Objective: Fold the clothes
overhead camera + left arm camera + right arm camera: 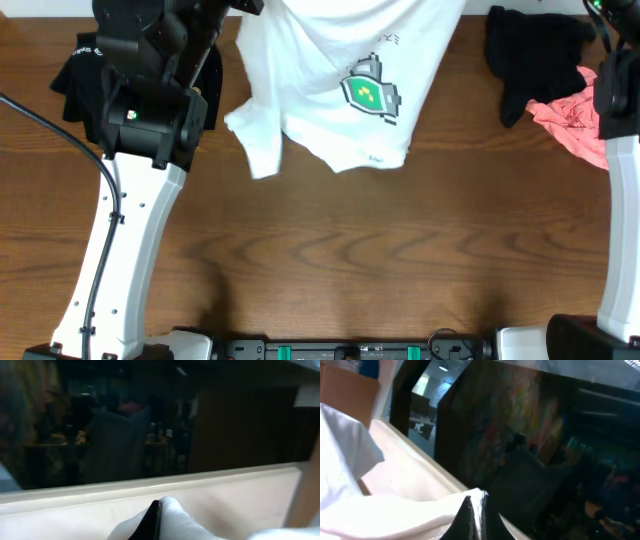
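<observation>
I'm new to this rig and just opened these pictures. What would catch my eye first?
The white T-shirt with its green blocky print, far centre of the table. The left end effector and right end effector each pinch its cloth. A pink garment lies beside a black garment, far right.

Brown wood-grain table [340,265], with a dim room beyond a pale ledge [225,485].

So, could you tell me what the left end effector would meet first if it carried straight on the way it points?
Beyond the white T-shirt pinched in the left end effector, probably the pale ledge; depth is unclear.
</observation>
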